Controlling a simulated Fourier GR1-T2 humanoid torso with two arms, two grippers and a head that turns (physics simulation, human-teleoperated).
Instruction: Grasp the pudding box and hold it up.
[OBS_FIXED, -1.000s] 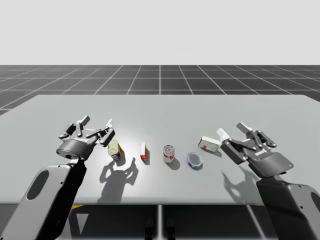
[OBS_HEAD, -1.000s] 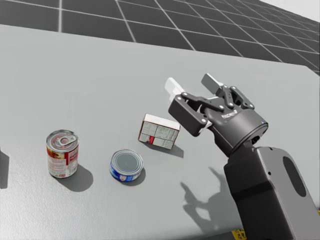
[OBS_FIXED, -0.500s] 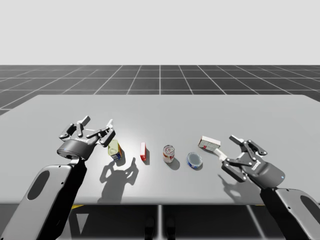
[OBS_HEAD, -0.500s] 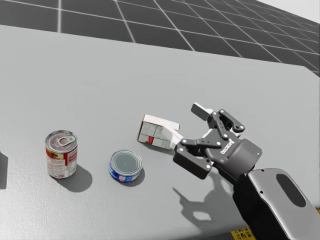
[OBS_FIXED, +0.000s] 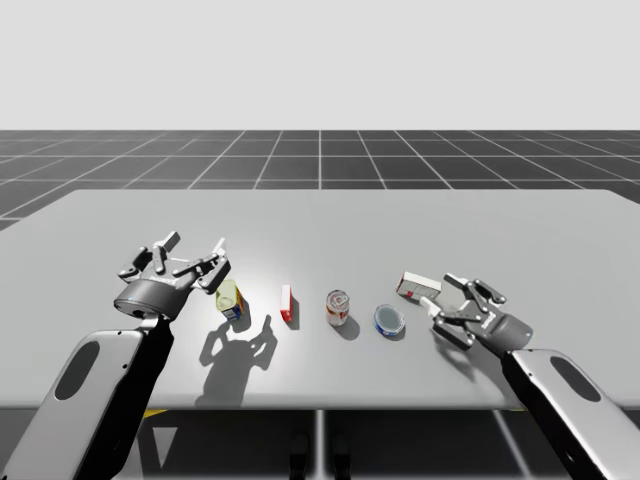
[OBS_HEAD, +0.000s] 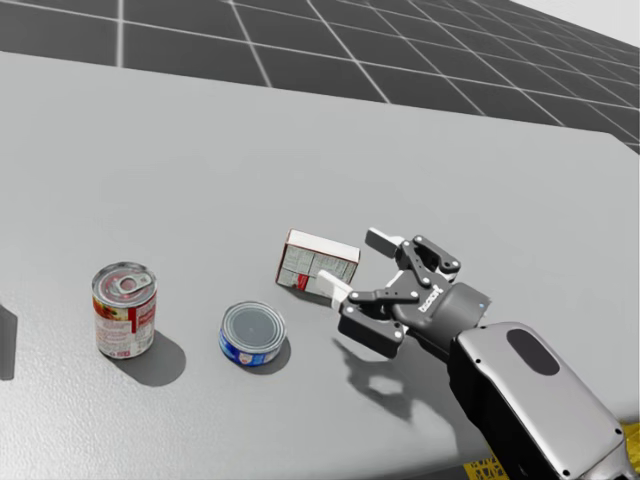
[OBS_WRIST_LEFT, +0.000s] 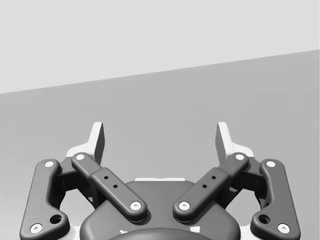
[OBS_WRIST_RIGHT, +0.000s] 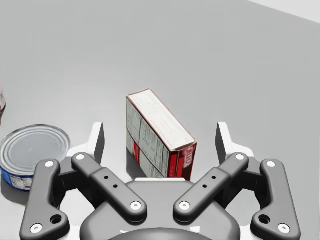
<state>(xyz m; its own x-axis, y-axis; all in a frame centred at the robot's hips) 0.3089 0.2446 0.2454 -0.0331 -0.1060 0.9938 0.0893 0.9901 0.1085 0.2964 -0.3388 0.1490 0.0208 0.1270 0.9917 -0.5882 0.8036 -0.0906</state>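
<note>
Grey table (OBS_FIXED: 320, 215) surface carries the task item, a small white-and-red pudding box (OBS_WRIST_RIGHT: 159, 131), which we take as our reference. It lies on the table with its long printed face showing towards us and one red end turned towards our right arm.

Our right gripper (OBS_HEAD: 358, 266) is low over the table at that red end. Its two white-tipped fingers (OBS_WRIST_RIGHT: 98, 139) are spread wide. In the right wrist view the near end of the box sits between them, just ahead of the palm. We see a clear gap on each side of the box. Neither finger touches it. In the head view one fingertip stands just beside the box's near corner and the other beyond its far corner. The box rests on the table, not lifted.

A flat blue round tin (OBS_FIXED: 390, 320) lies near the box, on its left and towards us. A taller red-labelled steel can (OBS_FIXED: 338, 307) stands upright further left of the box. A slim red box (OBS_FIXED: 286, 303) stands beyond that can. A yellow-and-blue container (OBS_FIXED: 229, 299) is furthest left of the box in this row.

Our left gripper (OBS_FIXED: 195, 248) hangs above the table well apart from the box, just beside the yellow-and-blue container. The left wrist view shows its fingers spread apart with nothing between them.
</note>
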